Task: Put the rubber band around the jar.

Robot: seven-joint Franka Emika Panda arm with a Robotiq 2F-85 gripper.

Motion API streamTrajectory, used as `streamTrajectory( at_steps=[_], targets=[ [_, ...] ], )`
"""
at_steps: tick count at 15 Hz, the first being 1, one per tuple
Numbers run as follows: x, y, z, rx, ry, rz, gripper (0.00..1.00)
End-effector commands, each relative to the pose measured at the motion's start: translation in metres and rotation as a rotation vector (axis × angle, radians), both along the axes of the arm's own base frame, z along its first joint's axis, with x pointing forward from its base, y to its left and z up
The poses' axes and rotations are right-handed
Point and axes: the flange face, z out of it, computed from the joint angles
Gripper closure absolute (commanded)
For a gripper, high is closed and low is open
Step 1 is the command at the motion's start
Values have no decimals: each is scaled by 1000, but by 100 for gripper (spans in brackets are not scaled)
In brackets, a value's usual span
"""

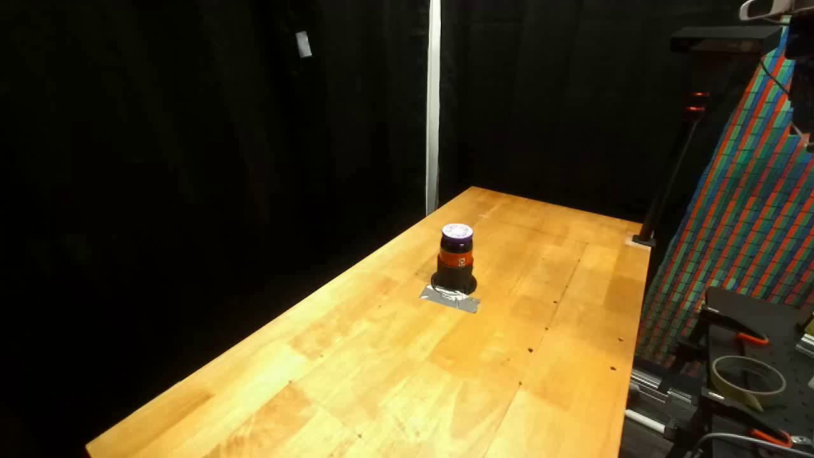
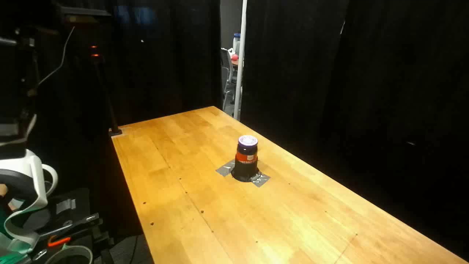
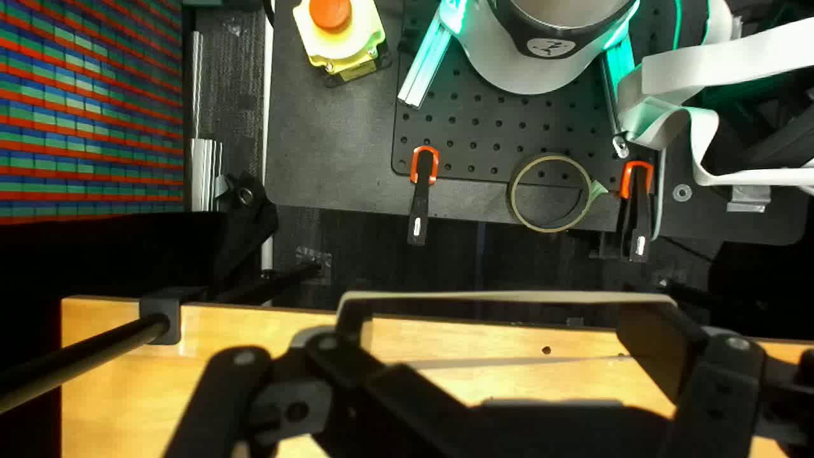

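The jar point(image 1: 456, 243) is dark with an orange-red label and a purple-white lid; it also shows in an exterior view point(image 2: 247, 149). It stands upright in a black round holder point(image 1: 455, 278) taped to the wooden table. In the wrist view my gripper point(image 3: 505, 331) is open, its fingers wide apart. The pale rubber band point(image 3: 556, 296) is stretched around the outside of both fingertips, taut across the gap. Nothing sits between the fingers. The gripper is over the table's edge, away from the jar, which is out of the wrist view. The gripper cannot be made out clearly in the exterior views.
Silver tape point(image 2: 261, 179) fixes the holder to the wooden table point(image 1: 381, 381). A black post point(image 2: 110, 106) rises at a table corner. Beside the table, a black mounting plate point(image 3: 343, 146) bears clamps point(image 3: 420, 203), a tape roll point(image 3: 514, 191) and a yellow box with a red button point(image 3: 331, 14).
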Motion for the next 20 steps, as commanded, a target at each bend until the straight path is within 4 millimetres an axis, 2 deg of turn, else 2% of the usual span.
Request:
streamTrajectory(
  at_steps=[1, 7, 8, 10, 16, 20],
  targets=[
    [0, 0, 1, 0, -1, 0, 0],
    [0, 0, 2, 0, -4, 0, 0],
    [7, 6, 5, 6, -30, 17, 0],
    [34, 34, 10, 14, -72, 68, 0],
    [126, 141, 13, 17, -276, 171, 0],
    [196, 187, 0, 46, -401, 176, 0]
  ],
)
